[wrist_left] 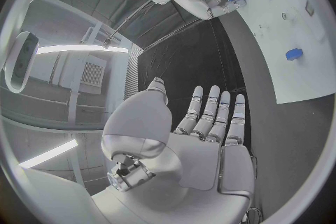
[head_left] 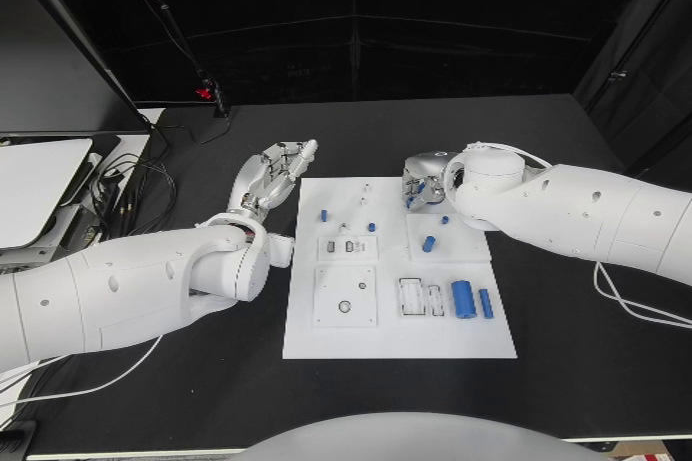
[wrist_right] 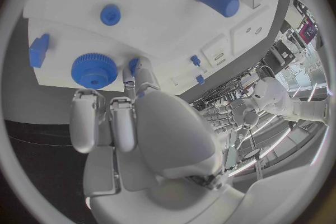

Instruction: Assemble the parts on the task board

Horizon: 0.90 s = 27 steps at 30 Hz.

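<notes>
Parts (head_left: 463,298) on task board (head_left: 389,341)

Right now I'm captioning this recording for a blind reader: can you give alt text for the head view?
A white task board lies mid-table between two white arms. The right hand reaches down over the board's far right corner, while the left hand rests open beside its far left edge. Small blue parts dot the board, including a large blue cylinder near its right side.

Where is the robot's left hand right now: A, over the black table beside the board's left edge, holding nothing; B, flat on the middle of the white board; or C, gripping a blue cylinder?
A: the left hand hovers off the task board, fingers straight and empty.
</notes>
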### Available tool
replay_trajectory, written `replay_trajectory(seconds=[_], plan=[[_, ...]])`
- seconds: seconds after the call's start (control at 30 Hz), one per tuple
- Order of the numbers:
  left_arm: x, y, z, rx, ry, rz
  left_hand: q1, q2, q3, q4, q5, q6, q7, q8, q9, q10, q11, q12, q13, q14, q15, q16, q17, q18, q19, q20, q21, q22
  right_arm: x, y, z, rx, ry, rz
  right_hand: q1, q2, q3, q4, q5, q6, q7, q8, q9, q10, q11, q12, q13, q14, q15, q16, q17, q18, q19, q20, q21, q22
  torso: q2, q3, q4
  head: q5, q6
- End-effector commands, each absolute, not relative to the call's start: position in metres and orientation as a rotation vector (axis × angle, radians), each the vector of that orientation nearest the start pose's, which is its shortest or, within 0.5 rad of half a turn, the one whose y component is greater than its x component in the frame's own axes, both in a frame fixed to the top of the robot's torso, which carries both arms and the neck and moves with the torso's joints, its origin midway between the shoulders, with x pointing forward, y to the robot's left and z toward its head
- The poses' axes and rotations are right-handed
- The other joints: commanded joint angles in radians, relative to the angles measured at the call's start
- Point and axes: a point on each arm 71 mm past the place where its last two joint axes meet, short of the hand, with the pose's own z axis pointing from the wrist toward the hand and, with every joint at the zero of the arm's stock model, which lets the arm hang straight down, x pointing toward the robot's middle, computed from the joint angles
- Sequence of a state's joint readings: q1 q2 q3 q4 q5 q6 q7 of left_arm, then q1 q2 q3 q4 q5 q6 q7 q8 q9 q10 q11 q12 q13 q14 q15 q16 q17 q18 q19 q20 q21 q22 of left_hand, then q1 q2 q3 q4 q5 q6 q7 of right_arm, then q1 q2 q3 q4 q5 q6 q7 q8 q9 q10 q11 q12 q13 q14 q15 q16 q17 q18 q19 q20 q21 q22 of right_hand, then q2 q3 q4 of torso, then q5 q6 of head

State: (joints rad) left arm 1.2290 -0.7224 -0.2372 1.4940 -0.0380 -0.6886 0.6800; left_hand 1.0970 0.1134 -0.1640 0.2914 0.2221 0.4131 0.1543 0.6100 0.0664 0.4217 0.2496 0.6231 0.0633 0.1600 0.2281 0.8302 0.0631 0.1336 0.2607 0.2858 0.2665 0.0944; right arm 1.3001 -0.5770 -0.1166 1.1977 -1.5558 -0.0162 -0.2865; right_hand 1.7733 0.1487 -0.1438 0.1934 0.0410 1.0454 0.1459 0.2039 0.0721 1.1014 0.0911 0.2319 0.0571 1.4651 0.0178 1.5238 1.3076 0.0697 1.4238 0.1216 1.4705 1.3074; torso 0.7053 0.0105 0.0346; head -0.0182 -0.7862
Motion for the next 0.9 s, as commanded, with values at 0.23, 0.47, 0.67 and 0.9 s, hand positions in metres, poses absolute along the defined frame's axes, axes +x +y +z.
replay_trajectory(seconds=[0.23, 0.47, 0.67, 0.9], plan=[[0.468, 0.176, -0.194, -0.677, 1.032, -1.461, 0.000, 0.008, -0.005, 0.001, 0.006, 0.005, 0.133, -0.003, -0.001, 0.008, 0.000, 0.001, 0.000, 0.006, -0.001, 0.001, 0.000, 0.000, 0.001, 0.002, 0.005, 0.001, 0.548, -0.168, -0.190, -0.278, 1.746, 0.308, 0.021, 0.006, 0.017, 0.005, 0.007, 0.024, -0.003, 0.000, 0.007, 0.036, -0.009, -0.027, 0.002, 0.064, -0.006, -0.001, 0.020, -0.016, 0.008, -0.003, 0.007, 0.040, 0.000, -0.0008, -0.0014, 0.000, 0.004], [0.469, 0.176, -0.195, -0.677, 1.034, -1.463, 0.001, 0.009, -0.006, 0.001, 0.007, 0.005, 0.133, -0.004, -0.001, 0.009, 0.001, 0.001, 0.000, 0.006, 0.000, 0.001, 0.000, -0.001, 0.001, 0.002, 0.006, 0.001, 0.545, -0.166, -0.179, -0.267, 1.603, 0.407, 0.023, -0.001, 0.024, 0.013, 0.007, 0.030, -0.003, -0.008, 0.005, 0.051, -0.009, -0.051, 0.002, 0.064, -0.007, -0.001, 0.022, -0.017, 0.010, -0.004, 0.008, 0.044, 0.001, -0.0005, 0.0009, 0.002, 0.016], [0.469, 0.177, -0.195, -0.678, 1.034, -1.460, 0.001, 0.009, -0.006, 0.001, 0.007, 0.005, 0.133, -0.004, -0.001, 0.009, 0.001, 0.001, 0.000, 0.006, 0.000, 0.001, 0.000, -0.001, 0.001, 0.002, 0.006, 0.001, 0.542, -0.165, -0.168, -0.249, 1.516, 0.488, 0.023, -0.004, 0.025, 0.015, 0.007, 0.032, -0.003, -0.011, 0.004, 0.054, -0.009, -0.058, 0.002, 0.065, -0.007, 0.000, 0.023, -0.018, 0.012, -0.004, 0.009, 0.047, 0.000, -0.0018, 0.0012, 0.012, 0.032], [0.471, 0.175, -0.196, -0.676, 1.035, -1.460, 0.001, 0.009, -0.006, 0.000, 0.008, 0.006, 0.134, -0.004, -0.001, 0.009, 0.001, 0.001, 0.000, 0.007, 0.001, 0.001, 0.000, -0.001, 0.001, 0.002, 0.006, 0.001, 0.549, -0.158, -0.163, -0.219, 1.521, 0.521, 0.023, -0.006, 0.026, 0.018, 0.007, 0.033, -0.003, -0.013, 0.003, 0.057, -0.008, -0.065, 0.002, 0.065, -0.007, 0.000, 0.025, -0.018, 0.012, -0.004, 0.010, 0.047, 0.003, 0.0005, 0.0028, 0.033, 0.035]])
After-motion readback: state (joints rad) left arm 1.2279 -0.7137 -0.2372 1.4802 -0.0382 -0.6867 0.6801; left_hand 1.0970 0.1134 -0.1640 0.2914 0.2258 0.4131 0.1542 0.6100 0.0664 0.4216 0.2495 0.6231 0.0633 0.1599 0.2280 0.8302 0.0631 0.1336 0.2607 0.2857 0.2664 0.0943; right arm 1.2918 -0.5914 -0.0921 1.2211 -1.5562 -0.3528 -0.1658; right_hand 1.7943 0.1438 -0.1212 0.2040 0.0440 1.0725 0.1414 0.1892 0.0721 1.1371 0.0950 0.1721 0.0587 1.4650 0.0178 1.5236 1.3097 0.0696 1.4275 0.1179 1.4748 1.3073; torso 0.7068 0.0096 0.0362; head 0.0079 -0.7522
